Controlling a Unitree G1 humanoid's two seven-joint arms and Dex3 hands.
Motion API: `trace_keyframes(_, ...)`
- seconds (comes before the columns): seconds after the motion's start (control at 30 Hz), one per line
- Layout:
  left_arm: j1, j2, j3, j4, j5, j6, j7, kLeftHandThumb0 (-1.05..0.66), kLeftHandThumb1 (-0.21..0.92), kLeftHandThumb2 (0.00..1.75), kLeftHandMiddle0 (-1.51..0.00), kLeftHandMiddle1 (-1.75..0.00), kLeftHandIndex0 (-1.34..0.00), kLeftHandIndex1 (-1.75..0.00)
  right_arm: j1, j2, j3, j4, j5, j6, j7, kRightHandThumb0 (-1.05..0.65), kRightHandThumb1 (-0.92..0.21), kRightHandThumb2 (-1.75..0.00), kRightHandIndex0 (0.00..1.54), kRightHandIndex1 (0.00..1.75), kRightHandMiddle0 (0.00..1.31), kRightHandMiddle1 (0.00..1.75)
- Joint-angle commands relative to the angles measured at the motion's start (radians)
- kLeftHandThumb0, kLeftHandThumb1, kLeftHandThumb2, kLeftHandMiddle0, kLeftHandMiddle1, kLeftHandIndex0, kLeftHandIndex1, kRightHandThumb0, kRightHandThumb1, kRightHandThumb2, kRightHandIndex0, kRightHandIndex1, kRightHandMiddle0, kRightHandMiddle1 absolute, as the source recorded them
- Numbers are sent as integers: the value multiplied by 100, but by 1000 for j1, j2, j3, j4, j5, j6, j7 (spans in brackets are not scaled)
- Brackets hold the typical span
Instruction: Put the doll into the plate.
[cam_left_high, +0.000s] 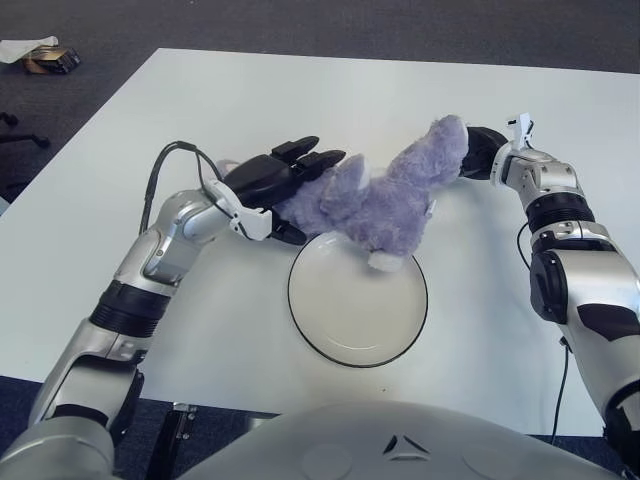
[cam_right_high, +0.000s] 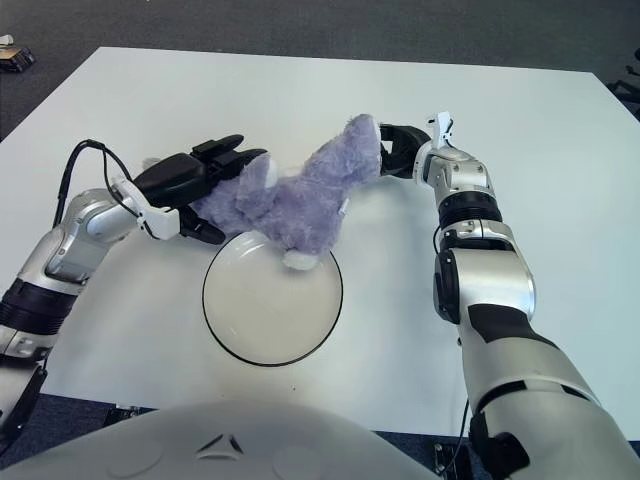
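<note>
White bench (cam_left_high: 330, 100) carries it all. On it the plate (cam_left_high: 357, 335) sits central, and the purple doll (cam_left_high: 385, 205) stretches over its far rim, one foot hanging above the plate. Left hand (cam_left_high: 275, 185) reaches, still open, around the doll's head end, dark fingers (cam_left_high: 318, 160) straight over it, thumb beneath. Right hand (cam_left_high: 485, 152) grips the other end, its fingers buried in the fur at the tip.
</note>
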Motion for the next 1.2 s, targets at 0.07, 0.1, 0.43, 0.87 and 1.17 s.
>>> trace_keyframes(0.07,-36,-13,-46,42,77,-11,36,-76,46,75,-5,-4,0,-46,42,10,7,19,-16,25,-10,-2,-1,-162,86,175,68,158)
trace_keyframes(0.1,-40,-15,-50,46,80,-9,35,-75,44,75,-6,-5,0,-49,43,10,7,19,-18,22,-10,-2,-1,-162,86,175,68,158)
trace_keyframes(0.43,-110,-59,-110,141,65,31,-8,-76,40,81,-2,-28,0,-65,54,8,-6,6,-5,29,-5,-2,1,-164,88,175,69,158)
trace_keyframes(0.87,-104,-96,-95,171,-16,64,7,-73,44,86,-24,-141,0,-120,64,5,5,-2,-21,12,-20,-1,0,-163,87,175,70,158)
trace_keyframes(1.17,-90,-132,-71,212,-24,48,121,0,29,128,-59,-171,-29,-167,68,0,13,2,-25,3,-5,-1,2,-166,88,175,71,159)
